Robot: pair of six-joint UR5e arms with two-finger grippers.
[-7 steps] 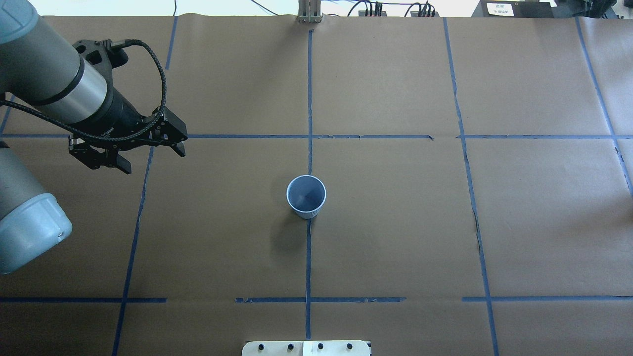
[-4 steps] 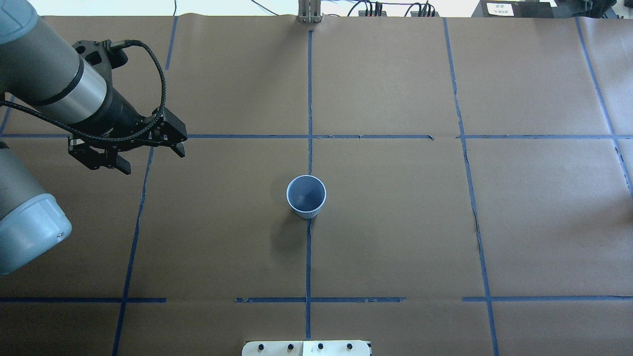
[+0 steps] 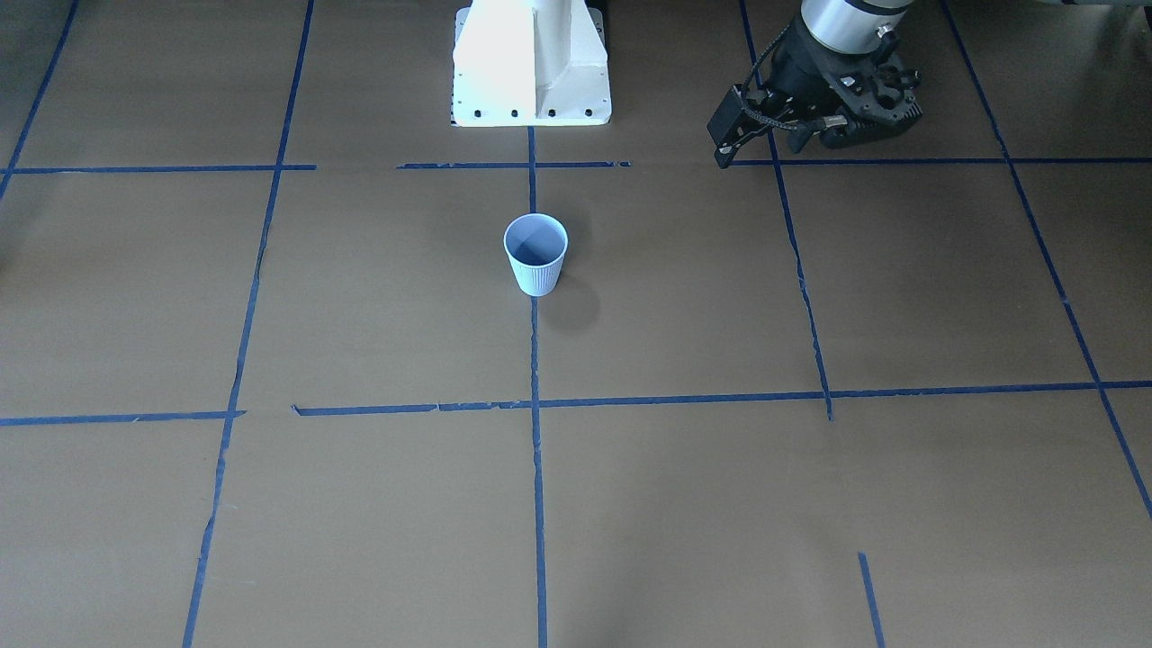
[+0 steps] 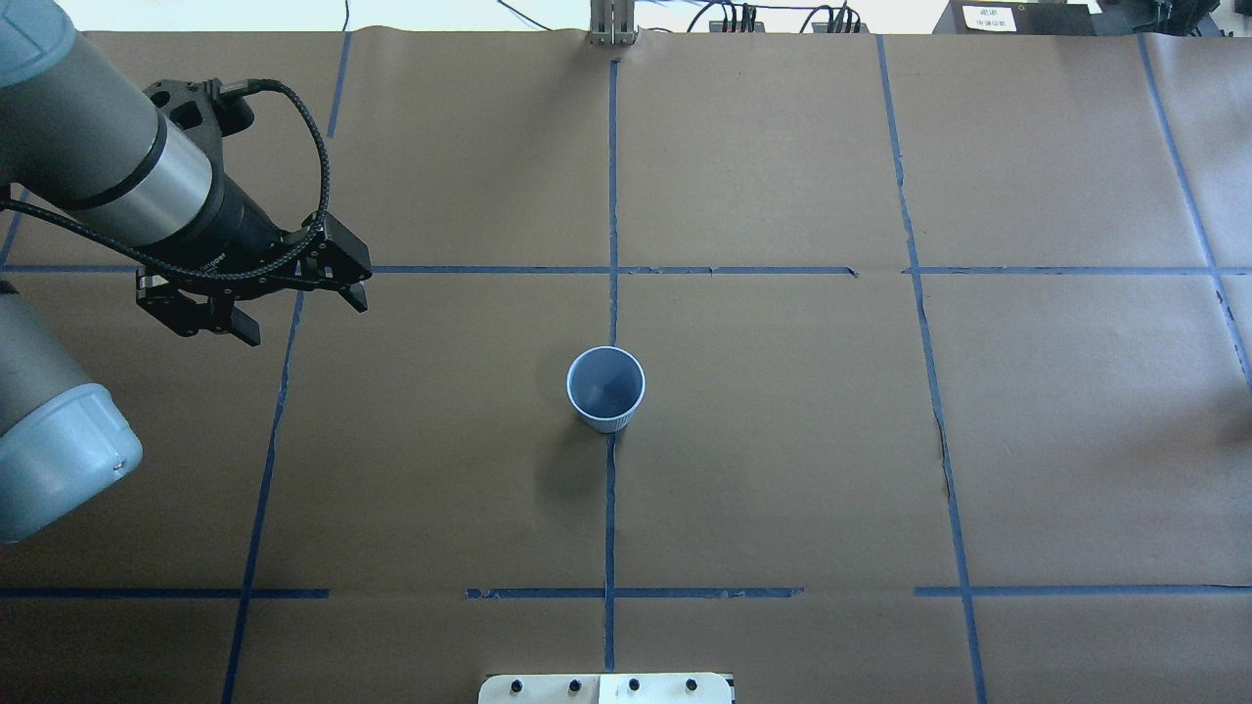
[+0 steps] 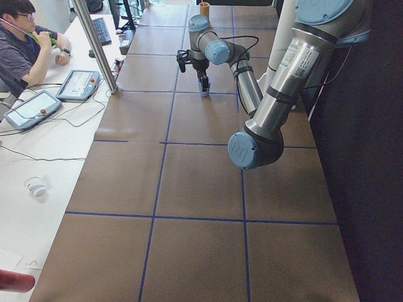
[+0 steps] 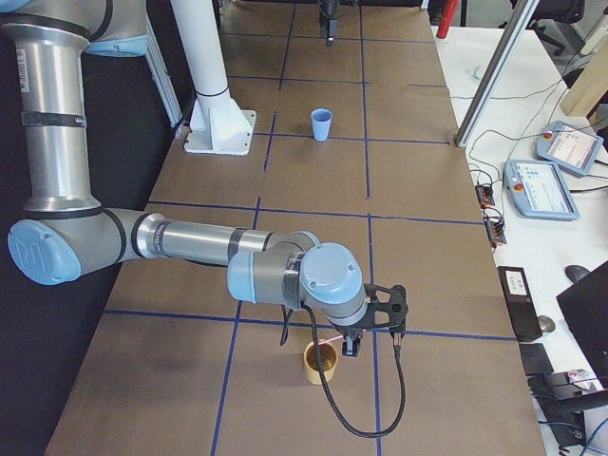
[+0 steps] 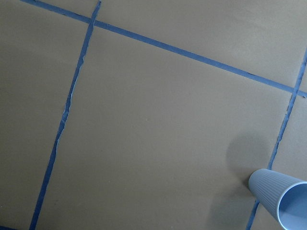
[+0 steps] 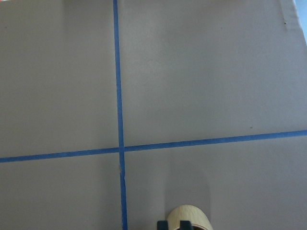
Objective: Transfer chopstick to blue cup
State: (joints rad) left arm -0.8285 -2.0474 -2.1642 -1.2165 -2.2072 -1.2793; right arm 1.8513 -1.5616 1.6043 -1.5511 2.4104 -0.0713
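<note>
The blue cup (image 4: 606, 391) stands upright and empty at the table's middle; it also shows in the front view (image 3: 535, 252) and the left wrist view (image 7: 283, 201). My left gripper (image 4: 298, 315) hangs open and empty, well to the cup's left. My right gripper (image 6: 348, 346) is at the table's far right end, over a tan cup (image 6: 319, 361). In the right wrist view its fingertips (image 8: 163, 224) stand close together above that cup (image 8: 192, 215). A thin pink chopstick (image 6: 328, 339) shows at the fingers in the exterior right view.
The white robot base (image 3: 531, 63) stands at the table's near edge. Blue tape lines cross the brown paper. An operator (image 5: 25, 44) and tablets (image 5: 79, 85) are at a side table.
</note>
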